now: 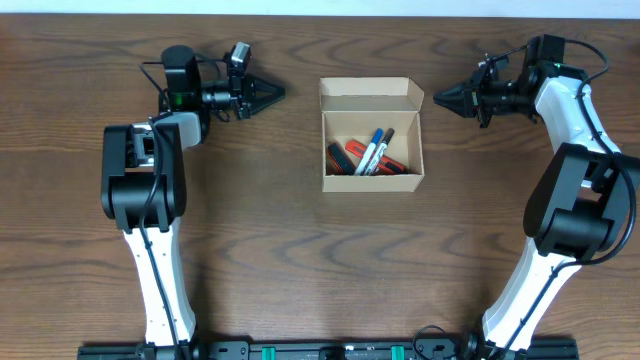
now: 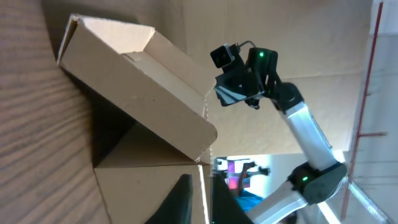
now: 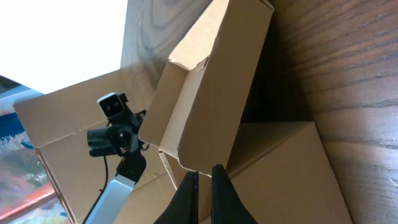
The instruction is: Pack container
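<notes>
On the nearest stretch of the dark brown wood-grain bench (image 1: 300, 260) nothing lies loose between the two arm bases, so as far as the overhead view shows there are no items waiting outside to be packed. Further in, at the middle of the bench, stands the small rectangular tan cardboard container (image 1: 372, 183), upright and open at the top. In it lies a loose handful of things: a flat red-and-black tool, a black block, and two white-barrelled marker pens, one with a blue cap and one with a black cap, all below the rim as far as can be told. The filling part of the job therefore looks finished, or close to it. Behind the pens, at the container's far edge, the hinged cardboard flap lid (image 1: 370, 92) is raised and not yet folded over the opening. Both wrist views show it as a slanted panel lifted clear of the box body. Level with that flap, the left claw (image 1: 272, 93) points at it from one side and the right claw (image 1: 445, 97) from the other. Each is near the box but apart from it, with its fingers drawn together to a point and nothing between them. What seems to remain is the closing: tipping the flap forward over the pens and seating its side tabs, probably with one claw steadying the box.
</notes>
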Robot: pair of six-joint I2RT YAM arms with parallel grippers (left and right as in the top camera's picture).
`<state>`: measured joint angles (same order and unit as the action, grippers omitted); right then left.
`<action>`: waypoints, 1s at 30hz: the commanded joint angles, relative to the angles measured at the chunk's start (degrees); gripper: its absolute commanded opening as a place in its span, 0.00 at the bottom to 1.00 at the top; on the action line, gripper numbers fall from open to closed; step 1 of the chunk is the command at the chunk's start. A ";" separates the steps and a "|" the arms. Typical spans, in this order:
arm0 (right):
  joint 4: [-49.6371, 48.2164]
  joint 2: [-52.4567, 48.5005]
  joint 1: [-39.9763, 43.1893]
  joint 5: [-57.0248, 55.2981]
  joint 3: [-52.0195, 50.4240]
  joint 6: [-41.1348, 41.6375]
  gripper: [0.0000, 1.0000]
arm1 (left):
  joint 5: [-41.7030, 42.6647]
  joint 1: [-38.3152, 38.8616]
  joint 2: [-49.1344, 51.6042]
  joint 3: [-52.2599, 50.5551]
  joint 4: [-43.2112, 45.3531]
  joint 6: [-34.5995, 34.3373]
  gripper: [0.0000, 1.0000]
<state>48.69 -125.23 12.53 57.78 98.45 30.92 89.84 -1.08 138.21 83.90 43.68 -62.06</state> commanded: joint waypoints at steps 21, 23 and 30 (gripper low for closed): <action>0.00 -0.31 0.24 5.03 0.00 -0.94 0.01 | 0.68 0.35 -0.55 0.33 16.90 -26.16 0.09; 0.00 -0.31 0.24 5.51 0.00 -0.94 0.01 | 0.68 0.31 -0.55 0.33 17.51 -30.56 0.07; 0.00 -0.31 0.24 5.99 0.00 -0.48 0.02 | 0.68 0.42 -0.55 0.31 17.49 -46.36 0.06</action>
<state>48.64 -125.23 12.53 62.02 98.45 30.76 89.84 -0.84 138.21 83.90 60.58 -97.10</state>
